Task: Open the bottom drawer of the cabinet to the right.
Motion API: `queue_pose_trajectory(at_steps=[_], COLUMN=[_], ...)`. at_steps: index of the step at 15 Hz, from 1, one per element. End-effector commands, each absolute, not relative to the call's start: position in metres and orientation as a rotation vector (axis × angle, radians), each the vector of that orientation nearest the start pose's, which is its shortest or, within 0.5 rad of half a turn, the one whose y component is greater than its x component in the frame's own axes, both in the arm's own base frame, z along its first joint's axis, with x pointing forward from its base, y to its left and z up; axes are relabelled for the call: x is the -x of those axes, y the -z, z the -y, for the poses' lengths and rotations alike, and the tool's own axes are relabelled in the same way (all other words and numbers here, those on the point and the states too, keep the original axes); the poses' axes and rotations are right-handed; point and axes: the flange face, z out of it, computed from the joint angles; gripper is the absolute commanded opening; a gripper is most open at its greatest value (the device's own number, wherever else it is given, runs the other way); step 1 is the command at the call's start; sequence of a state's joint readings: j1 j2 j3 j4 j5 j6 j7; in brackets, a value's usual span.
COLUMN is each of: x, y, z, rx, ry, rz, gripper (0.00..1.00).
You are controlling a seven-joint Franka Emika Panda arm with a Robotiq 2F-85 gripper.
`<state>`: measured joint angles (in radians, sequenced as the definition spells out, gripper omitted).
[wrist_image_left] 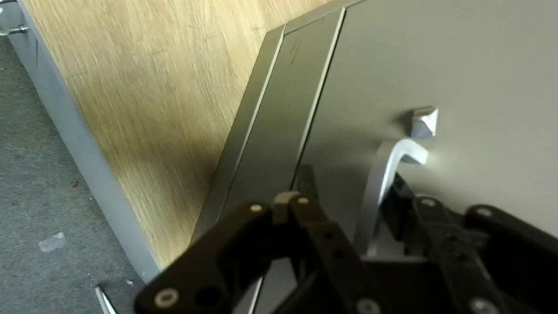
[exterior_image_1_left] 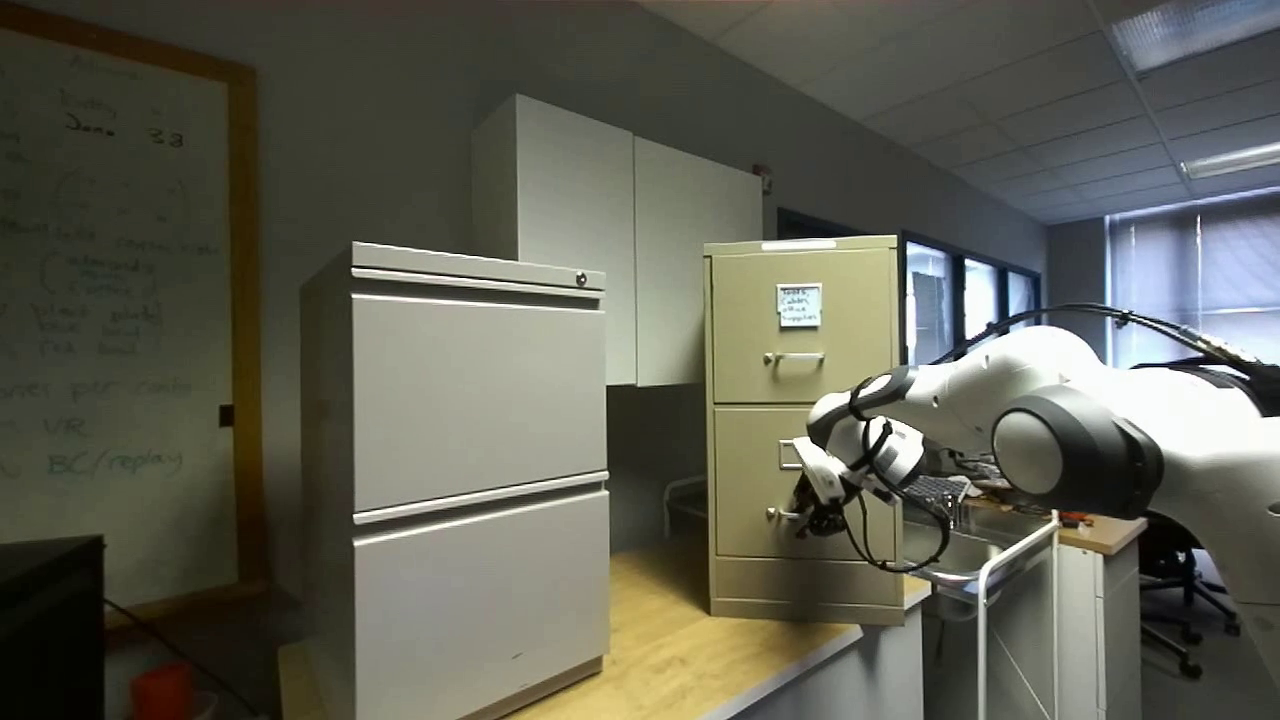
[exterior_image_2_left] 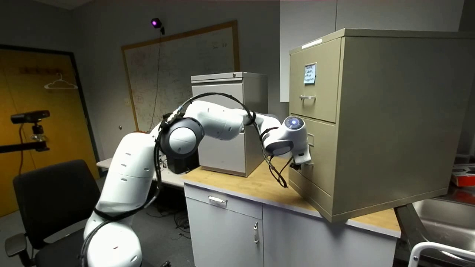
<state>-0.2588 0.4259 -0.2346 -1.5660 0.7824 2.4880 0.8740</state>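
On the wood-topped counter [exterior_image_1_left: 660,620], right of centre in both exterior views, stands the beige cabinet [exterior_image_2_left: 393,118], its bottom drawer [exterior_image_1_left: 745,485] closed. A yellow door [exterior_image_2_left: 63,118] stands far left in an exterior view. Only the wrist view clearly shows the gripper [wrist_image_left: 348,187] with 2 fingers [wrist_image_left: 308,183] well apart and the drawer's handle [wrist_image_left: 375,196] between them (whether they touch it, I cannot tell).

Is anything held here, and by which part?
Nothing is held: the hand stands open astride the handle of the bottom drawer, a gap showing on one side.
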Motion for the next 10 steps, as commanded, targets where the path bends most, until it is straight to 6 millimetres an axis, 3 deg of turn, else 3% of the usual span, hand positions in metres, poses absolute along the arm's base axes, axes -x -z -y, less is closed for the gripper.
queue_pose_trajectory(at_steps=[1,3,6,10], x=[-0.649,-0.647,-0.647,-0.648], y=[-0.464,-0.473,-0.476,-0.480], z=[0.325,0.324,0.316,0.287], rx=[1.502,1.505,1.531,1.664], ry=[0.509,0.532,0.517,0.462], rz=[-2.010,-2.012,-1.990,-1.853], gripper=[0.11,0.00,0.02,0.03])
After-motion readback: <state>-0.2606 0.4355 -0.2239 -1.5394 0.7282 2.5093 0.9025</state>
